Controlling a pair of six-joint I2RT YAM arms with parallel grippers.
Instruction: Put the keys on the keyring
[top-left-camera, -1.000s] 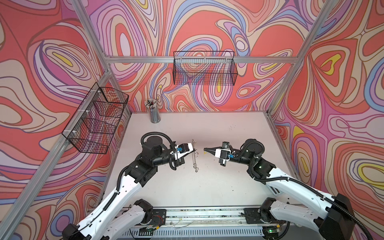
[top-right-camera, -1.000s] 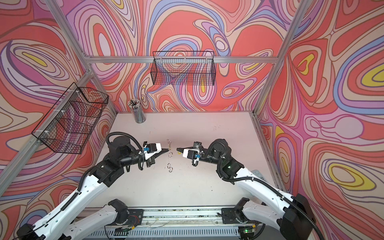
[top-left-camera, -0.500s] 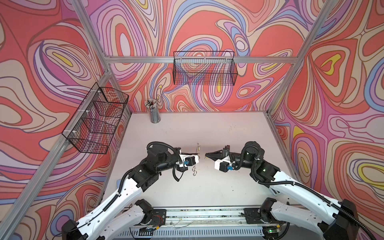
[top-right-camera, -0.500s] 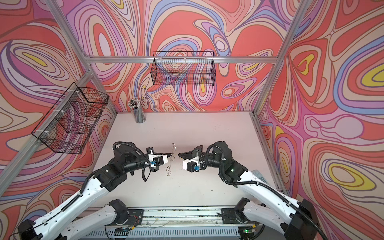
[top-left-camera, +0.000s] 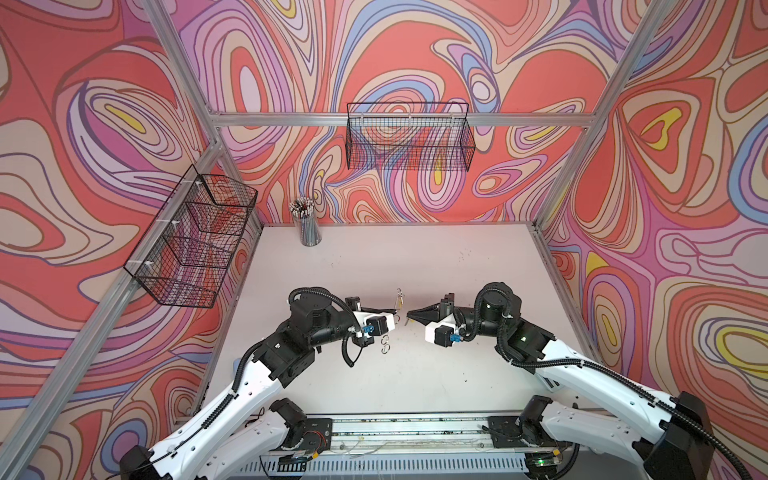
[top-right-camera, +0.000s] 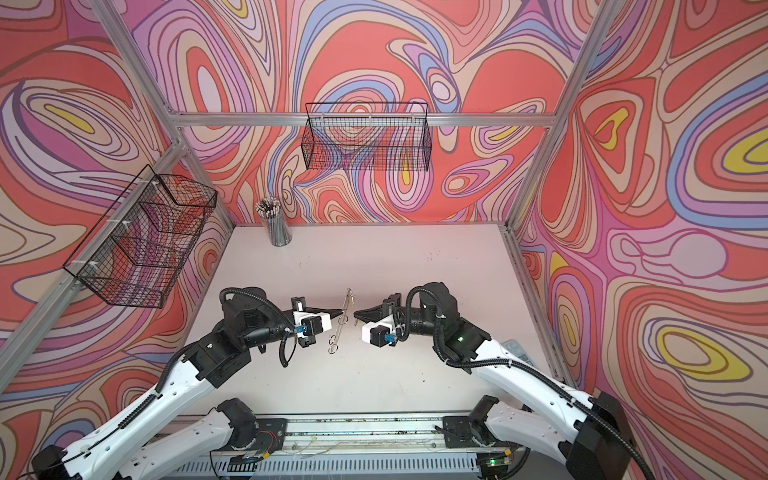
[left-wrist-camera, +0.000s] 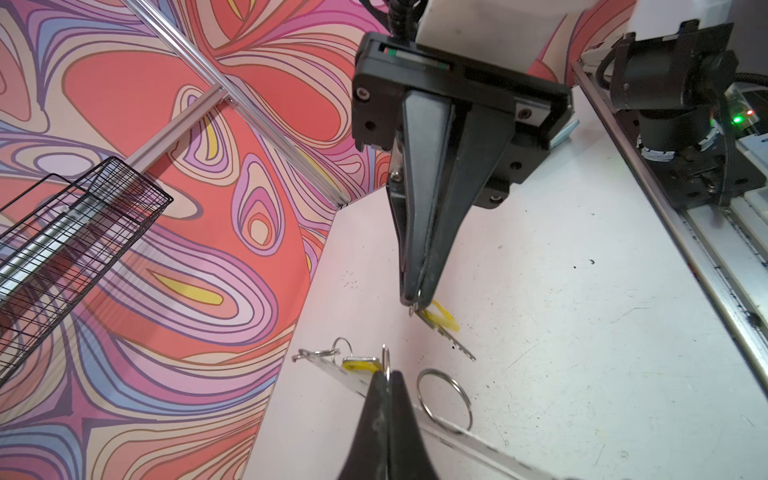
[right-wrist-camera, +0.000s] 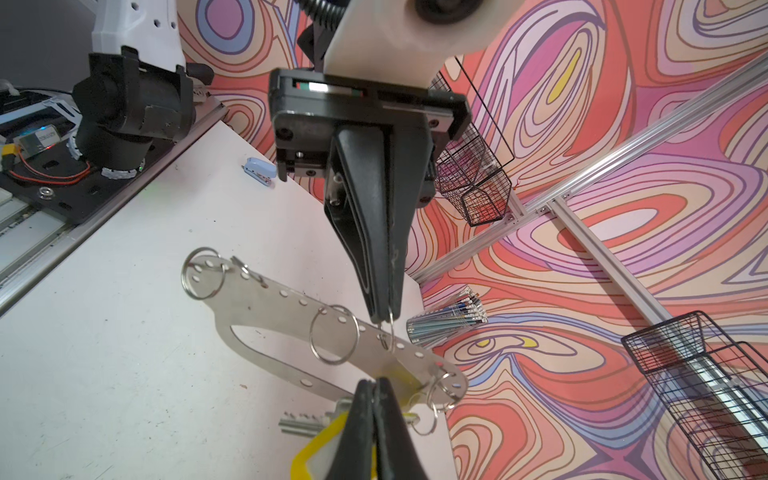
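The keyring (right-wrist-camera: 291, 316), a flat silvery plate with an oval cut-out and several wire rings, hangs tilted above the table. It shows edge-on in both top views (top-left-camera: 399, 300) (top-right-camera: 343, 316). My left gripper (left-wrist-camera: 384, 374) (top-left-camera: 394, 310) is shut on one small ring of the plate. My right gripper (right-wrist-camera: 376, 384) (top-left-camera: 409, 314) faces it a finger's width away. It is shut on the small ring of a key (left-wrist-camera: 457, 347), whose yellow tag (left-wrist-camera: 440, 320) hangs below its fingertips. A second yellow tag (left-wrist-camera: 359, 365) shows against the plate; whether it is attached I cannot tell.
A cup of pencils (top-left-camera: 305, 224) stands at the back left of the white table (top-left-camera: 415, 386). Wire baskets hang on the back wall (top-left-camera: 409, 137) and the left wall (top-left-camera: 195, 237). A small blue stapler (right-wrist-camera: 259, 170) lies near the left arm's base.
Both wrists have rolled and both grippers have shifted slightly toward the front. The keyring went with the left gripper and sits a little nearer the front. Both grips are unchanged.
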